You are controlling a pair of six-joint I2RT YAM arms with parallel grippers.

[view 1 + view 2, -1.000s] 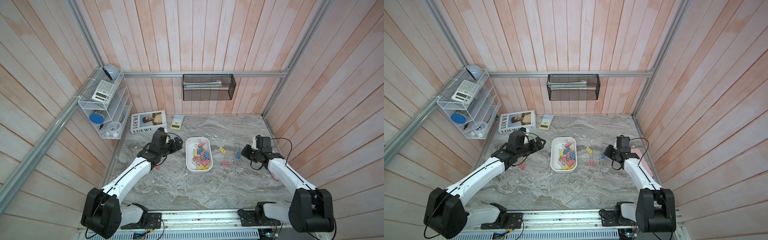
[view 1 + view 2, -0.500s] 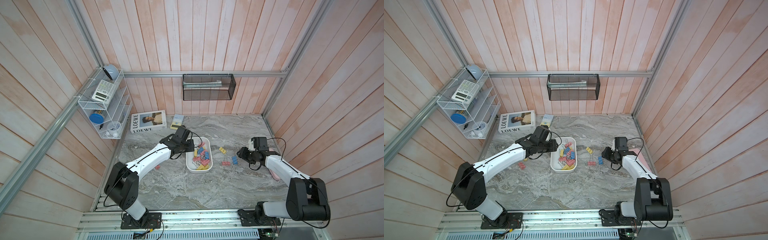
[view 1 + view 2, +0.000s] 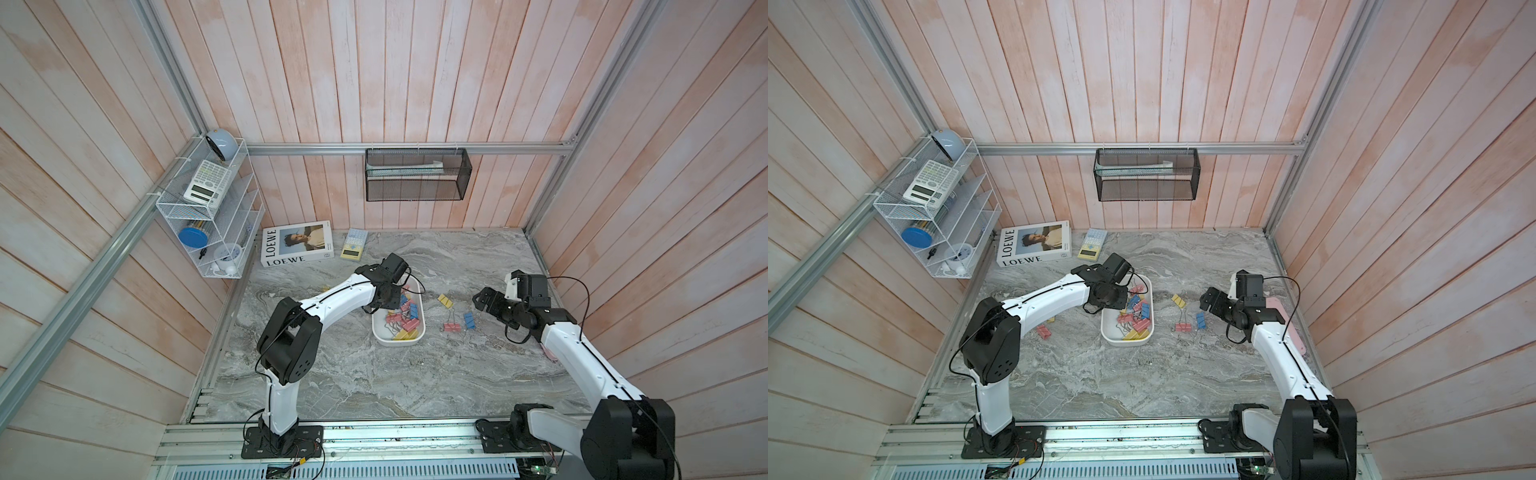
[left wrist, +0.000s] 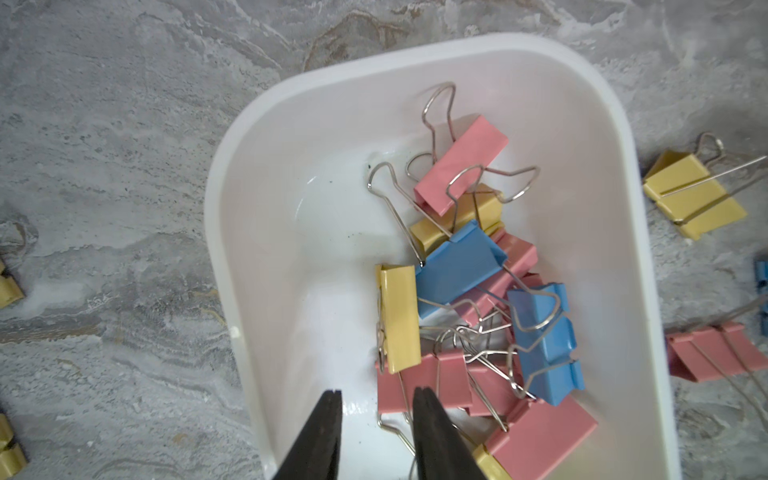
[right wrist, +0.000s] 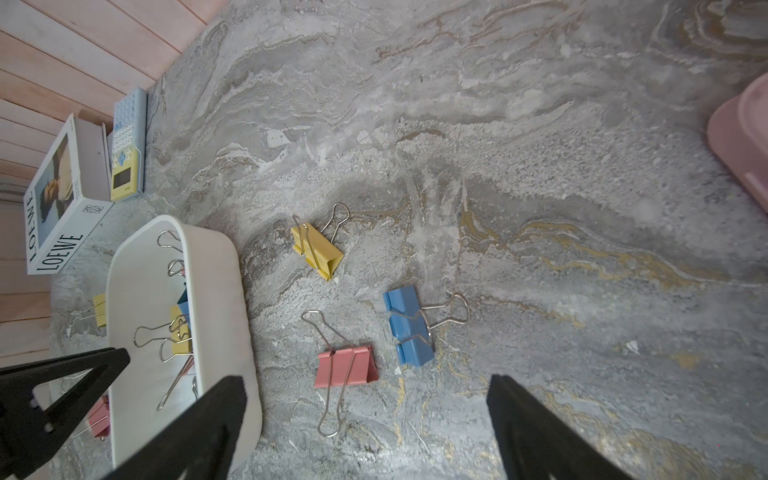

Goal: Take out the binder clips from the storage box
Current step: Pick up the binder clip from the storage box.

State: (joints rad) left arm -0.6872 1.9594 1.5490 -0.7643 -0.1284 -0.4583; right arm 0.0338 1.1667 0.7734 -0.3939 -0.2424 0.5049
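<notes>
Top views: the box [image 3: 420,332] is seen mid-table [image 3: 374,386], with a tangle of clips [image 3: 402,316] inside. The left gripper [image 3: 380,298] is placed over the box's far end, and its fingers are hidden under the wrist. Three loose ones are laid on the table between the box and the right gripper [image 3: 482,301]: a yellow clip [image 3: 445,300], a pink clip [image 3: 451,327] and a blue clip [image 3: 468,321]. The right gripper is shown spread and apart from them. More loose clips [image 3: 1043,331] are spotted beside the left arm.

Left wrist: the left gripper [image 4: 378,392] is seen with its tips a narrow gap apart, over the box's bare floor [image 4: 299,257]. It is just beside the heap [image 4: 457,266], and nothing is pinched.

Right wrist: the right gripper [image 5: 365,379] is spread wide and nothing is held. The pink [image 5: 345,368], blue [image 5: 407,328] and yellow [image 5: 318,249] ones are seen on the table ahead. The box [image 5: 216,291] is seen alongside them.
</notes>
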